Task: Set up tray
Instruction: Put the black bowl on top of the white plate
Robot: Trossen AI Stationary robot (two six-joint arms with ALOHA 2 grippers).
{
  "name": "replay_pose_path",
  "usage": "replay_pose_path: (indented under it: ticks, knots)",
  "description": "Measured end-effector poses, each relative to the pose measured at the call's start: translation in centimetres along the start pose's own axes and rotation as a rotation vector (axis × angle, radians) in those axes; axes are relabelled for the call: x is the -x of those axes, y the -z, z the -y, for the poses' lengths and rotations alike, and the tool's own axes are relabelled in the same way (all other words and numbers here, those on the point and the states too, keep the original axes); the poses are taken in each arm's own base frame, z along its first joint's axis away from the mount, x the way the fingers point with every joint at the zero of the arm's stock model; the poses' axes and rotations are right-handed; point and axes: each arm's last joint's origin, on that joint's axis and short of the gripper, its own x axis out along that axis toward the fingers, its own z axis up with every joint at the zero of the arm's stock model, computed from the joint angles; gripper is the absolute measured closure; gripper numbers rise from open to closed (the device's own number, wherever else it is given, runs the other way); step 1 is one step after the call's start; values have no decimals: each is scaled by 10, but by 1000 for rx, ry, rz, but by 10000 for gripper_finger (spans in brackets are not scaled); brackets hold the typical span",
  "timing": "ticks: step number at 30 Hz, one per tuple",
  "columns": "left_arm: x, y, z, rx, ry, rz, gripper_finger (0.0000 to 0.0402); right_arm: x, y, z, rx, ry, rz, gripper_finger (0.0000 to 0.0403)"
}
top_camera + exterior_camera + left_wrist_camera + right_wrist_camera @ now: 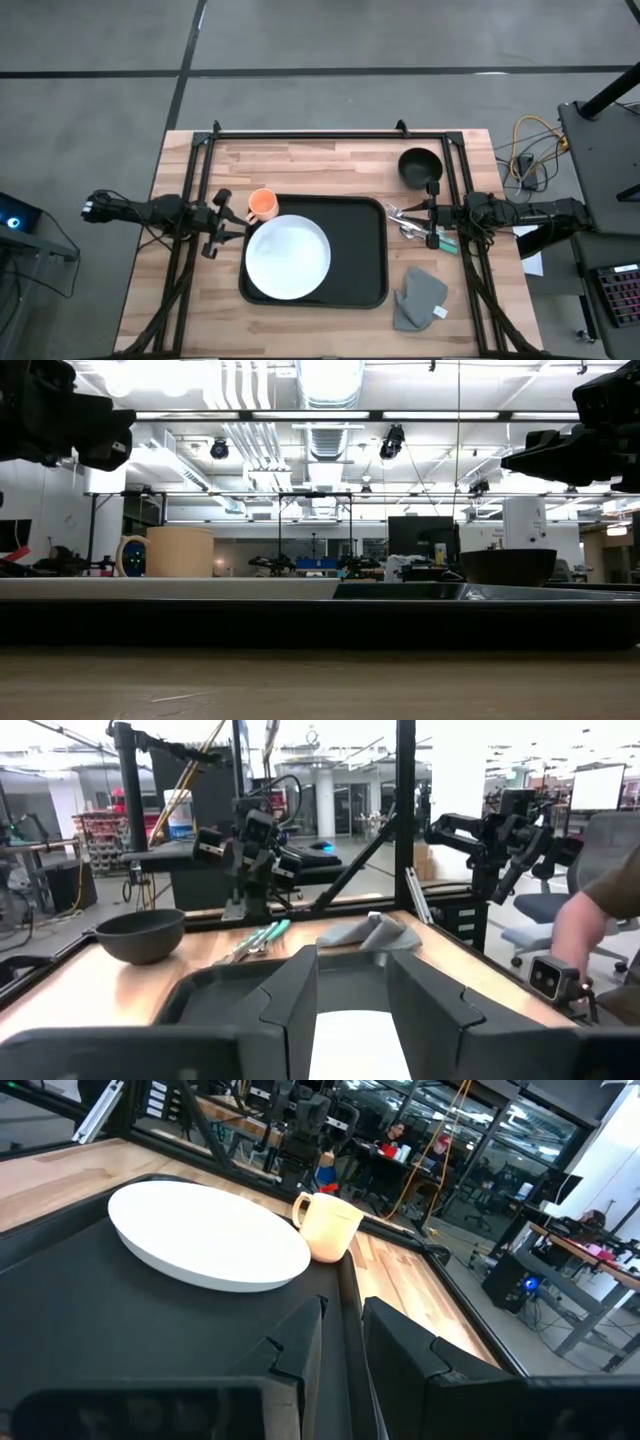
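Pale butcher-block wood forms the tabletop, framed by black metal rails and standing on a grey concrete floor. At its middle lies the large black rectangular serving tray with rounded corners and a low raised rim, its long side running across the table. A round white plate rests inside the tray's left half, its edge lying close to the tray's left rim. An orange ceramic mug stands in the tray's upper left corner, close to the plate.

Off the tray's right side, a dark round bowl sits near the far right corner of the table. Between bowl and tray lie metal cutlery pieces with teal handles, and a small grey folded cloth lies on the wood near the tray's lower right corner.

The left gripper is held at the tray's left edge beside the mug; its wrist view shows the two dark fingers spread apart, with the plate visible between them. The right gripper is held at the tray's right edge above the cutlery, its fingers parted by a narrow gap and holding nothing. A person's arm shows beyond the table in the left wrist view.
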Motion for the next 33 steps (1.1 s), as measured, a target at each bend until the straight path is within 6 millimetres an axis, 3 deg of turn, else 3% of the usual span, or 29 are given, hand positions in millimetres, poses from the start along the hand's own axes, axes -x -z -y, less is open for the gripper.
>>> replay_pose_path:
  ticks: [33]
  knots:
    - [-2,5,0,105,2,-60,300,0,0,0,0,-1,-1,335]
